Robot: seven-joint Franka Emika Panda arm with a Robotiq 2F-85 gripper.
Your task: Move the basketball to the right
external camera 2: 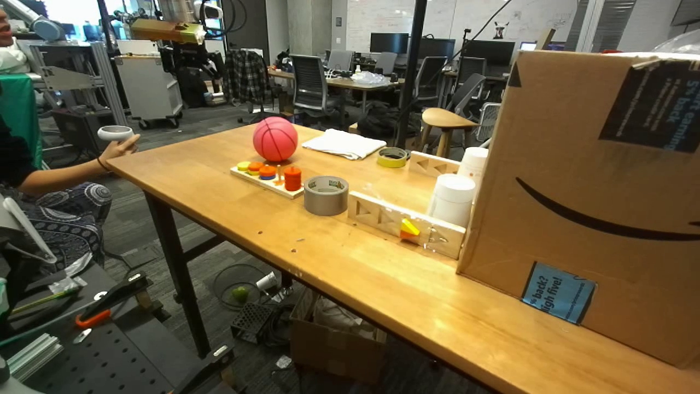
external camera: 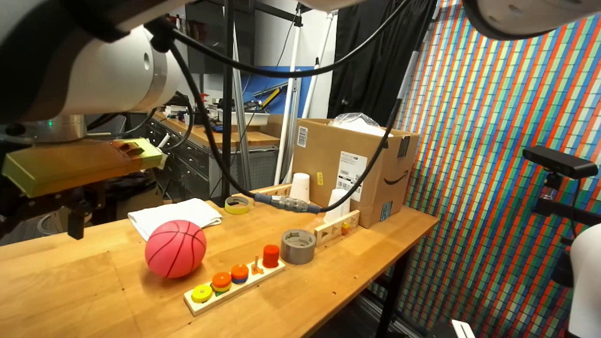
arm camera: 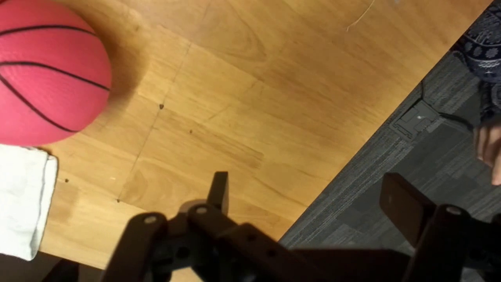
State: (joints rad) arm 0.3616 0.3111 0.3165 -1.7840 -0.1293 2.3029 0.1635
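Note:
A pink basketball (external camera: 176, 249) with black lines rests on the wooden table (external camera: 61, 281). It also shows in an exterior view (external camera 2: 275, 139) and at the upper left of the wrist view (arm camera: 51, 74), where it is partly cut off. My gripper (arm camera: 305, 180) is open with nothing between its fingers. In an exterior view the gripper (external camera: 40, 225) hangs above the table's end, to the left of the ball and apart from it. In the wrist view one finger is over the table and the other over the floor past the table edge.
A folded white cloth (external camera: 176, 216) lies close to the ball. A peg toy with coloured rings (external camera: 235, 286), grey tape (external camera: 298, 246), yellow tape (external camera: 237, 205), a wooden rail (external camera: 336, 228), white cups (external camera: 300, 188) and a large cardboard box (external camera: 319, 155) stand along the table. A person's hand (external camera 2: 123, 148) is near the table corner.

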